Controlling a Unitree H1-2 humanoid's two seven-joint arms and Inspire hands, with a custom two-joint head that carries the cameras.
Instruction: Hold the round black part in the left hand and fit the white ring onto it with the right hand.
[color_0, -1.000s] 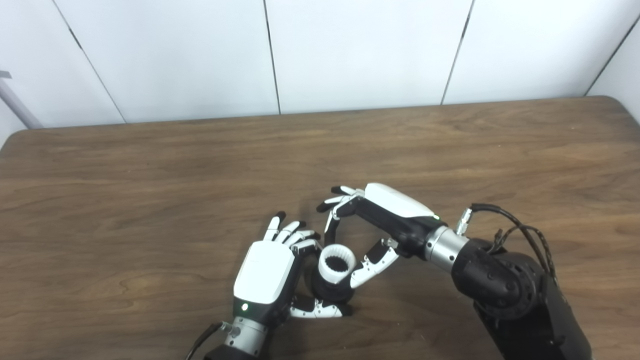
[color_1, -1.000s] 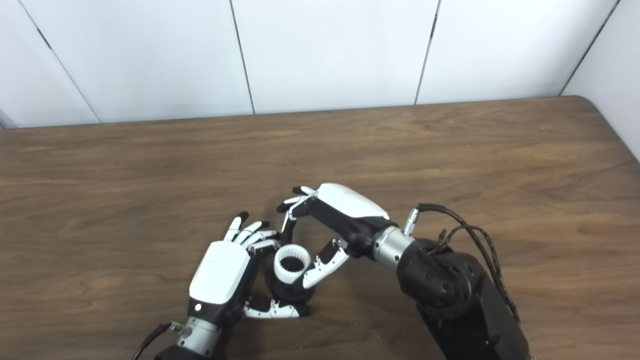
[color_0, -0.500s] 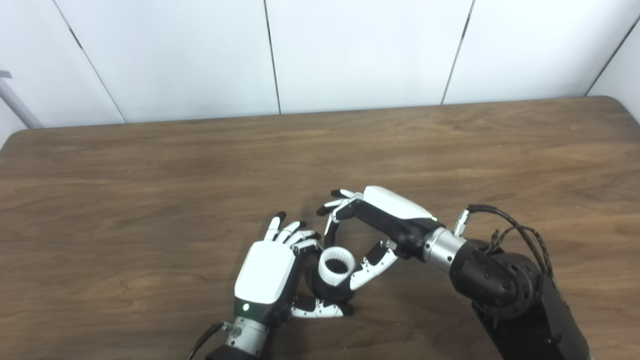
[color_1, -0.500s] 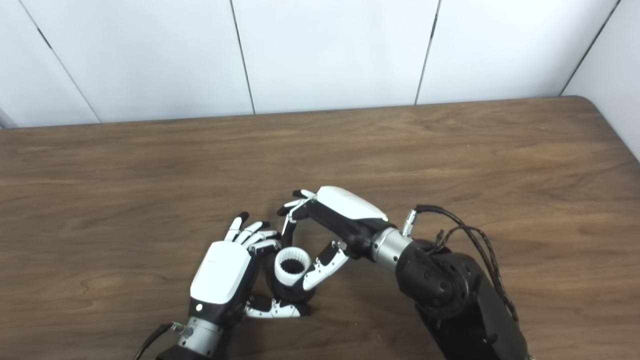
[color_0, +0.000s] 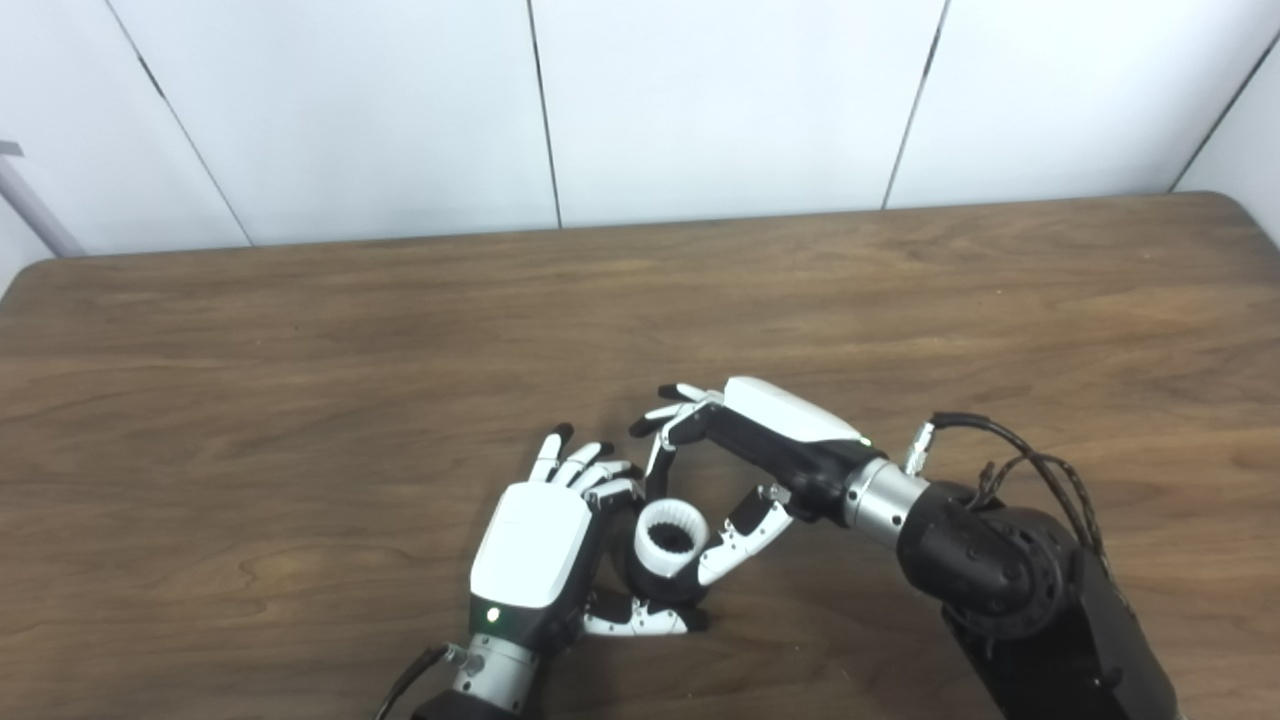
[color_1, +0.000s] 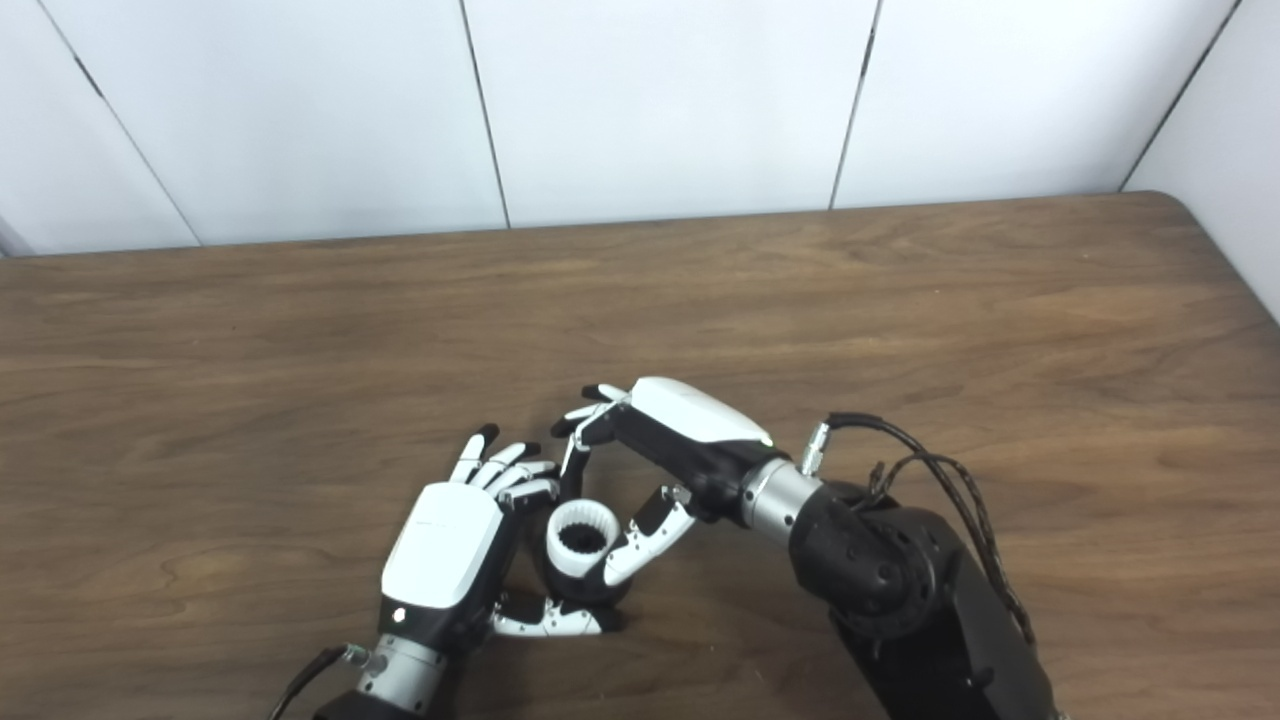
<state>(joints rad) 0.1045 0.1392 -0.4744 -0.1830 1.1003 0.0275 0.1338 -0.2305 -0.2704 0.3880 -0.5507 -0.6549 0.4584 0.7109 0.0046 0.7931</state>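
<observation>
Near the front edge of the table (color_0: 300, 330), between the two hands, the white ring (color_0: 671, 537) is sitting on top of the round black part (color_0: 652, 581), its toothed inner face showing around a dark centre. Only the lower rim of the black part is showing beneath the ring, and how far the ring is seated cannot be told.

Pinching the ring is the right hand (color_0: 760, 455): its thumb (color_0: 735, 541) is pressing against the ring's right side, while one of its fingers (color_0: 660, 460) is curving down to the ring's far side. Whether that fingertip is actually touching is hard to tell. The remaining fingers are sticking out loosely to the left, apart from one another and not touching anything.

Cradling the black part from the left is the left hand (color_0: 535, 545). Its thumb (color_0: 640, 622) is lying along the near side of the part, close against its base, and its shorter fingers are curling in beside the ring's left edge. The outer fingers are pointing away over the table, slightly fanned.

Both hands are showing their white backs upward. The right forearm, with a silver wrist collar and black cables (color_0: 1020, 450) looping over it, is coming in from the lower right; the left wrist is rising from the bottom edge. White wall panels (color_0: 700, 100) are standing behind the table.
</observation>
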